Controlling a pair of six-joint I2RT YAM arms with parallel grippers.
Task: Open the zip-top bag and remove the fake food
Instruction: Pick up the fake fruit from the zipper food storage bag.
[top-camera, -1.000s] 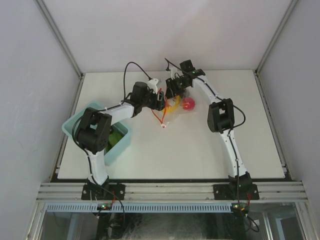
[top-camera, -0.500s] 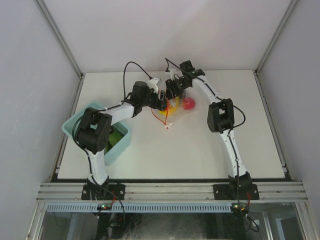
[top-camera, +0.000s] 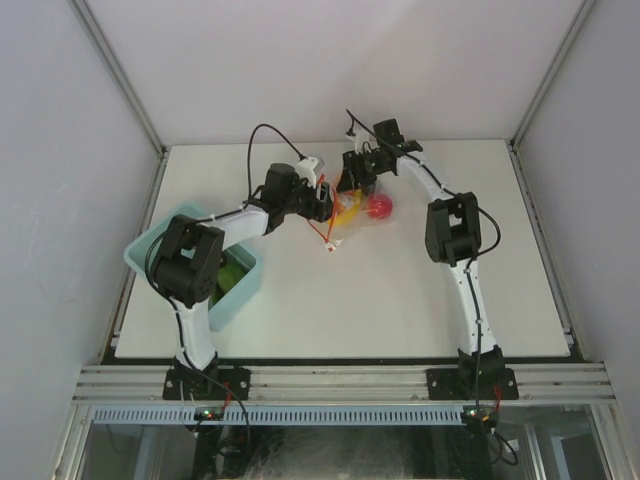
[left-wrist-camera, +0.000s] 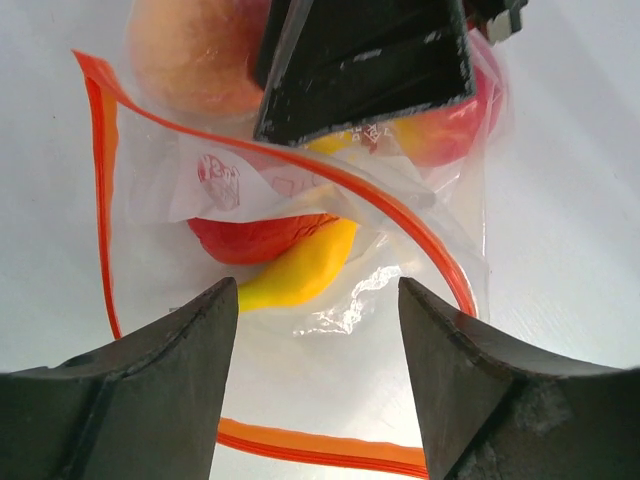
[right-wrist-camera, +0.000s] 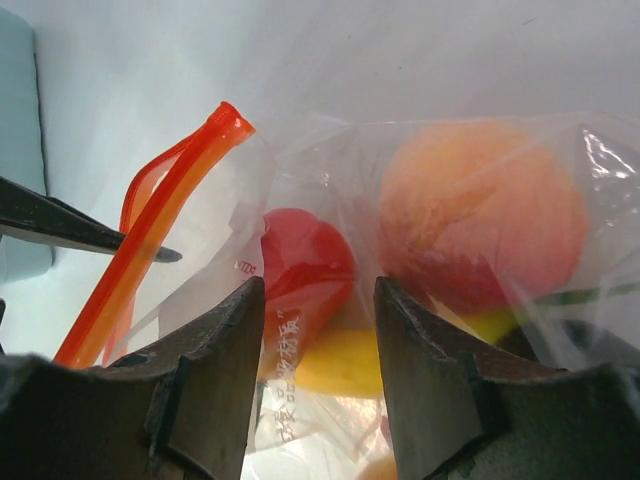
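Observation:
The zip-top bag (top-camera: 352, 210) lies at the table's back centre, its red-orange zip strip (top-camera: 320, 232) trailing toward me and ending in a white slider (top-camera: 329, 246). Fake food shows inside: a yellow banana (left-wrist-camera: 300, 272), a red piece (left-wrist-camera: 250, 238) and an orange-peach fruit (right-wrist-camera: 480, 205). My left gripper (left-wrist-camera: 315, 292) is open just left of the bag, its jaws on either side of the bag's mouth film. My right gripper (right-wrist-camera: 317, 292) stands open over the bag's far side. Crumpled film and the red piece show in its gap.
A light blue bin (top-camera: 165, 245) sits at the table's left edge under my left arm, with green pieces (top-camera: 235, 272) in it. The white enclosure walls close in the table on the left, back and right.
My right gripper has shifted slightly back and to the right, and its jaws have widened a little. The zip strip's slider end has moved slightly. The left gripper stays at the bag's mouth.

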